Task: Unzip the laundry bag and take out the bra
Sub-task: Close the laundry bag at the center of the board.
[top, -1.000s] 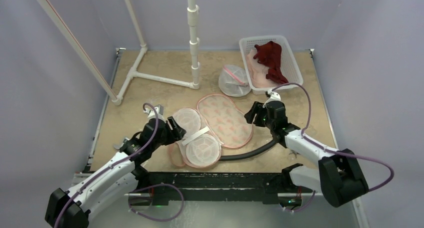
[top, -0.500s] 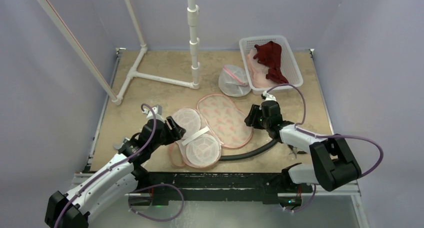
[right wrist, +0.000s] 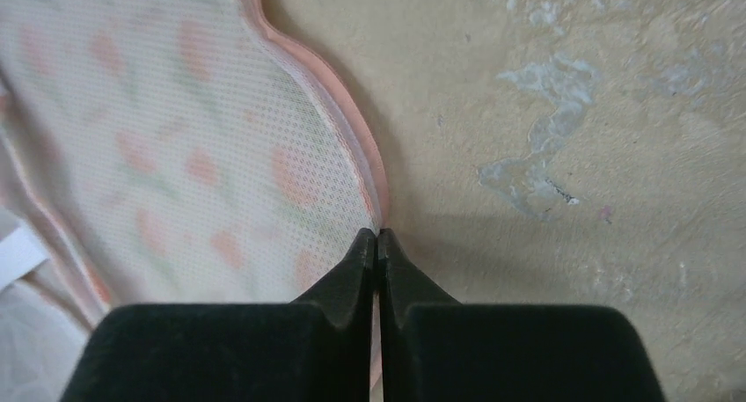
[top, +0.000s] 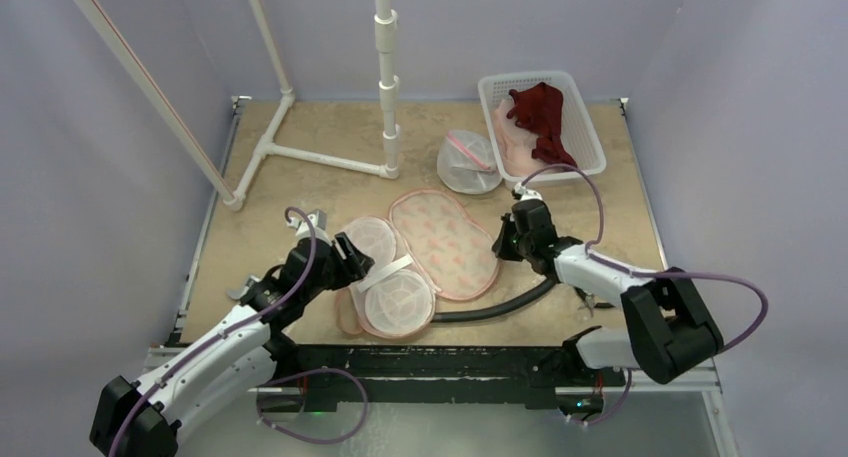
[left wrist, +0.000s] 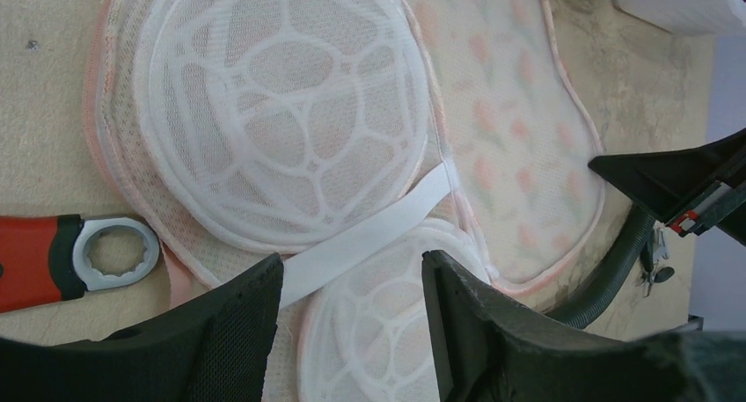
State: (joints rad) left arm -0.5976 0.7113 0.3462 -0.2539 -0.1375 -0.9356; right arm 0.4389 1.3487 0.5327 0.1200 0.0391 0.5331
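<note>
Both fingers (right wrist: 356, 261) of the right gripper (right wrist: 376, 235) are pressed together, tips meeting right at the pink trim (right wrist: 365, 169) of the laundry bag (top: 445, 242). Whether any trim is caught between them I cannot tell. The left gripper (left wrist: 352, 259) stands apart, its fingers either side of a white strap (left wrist: 369, 239) crossing two mesh domes (left wrist: 281, 112). The bag lies spread open mid-table (top: 300, 127), floral flap toward centre, domes lower left; whether the bra lies under them cannot be told. An orange-handled wrench (left wrist: 53, 259) lies just beside the bag's rim. A black hose (top: 500, 305) curves below the bag. A white basket (top: 591, 127) of garments sits upper right.
</note>
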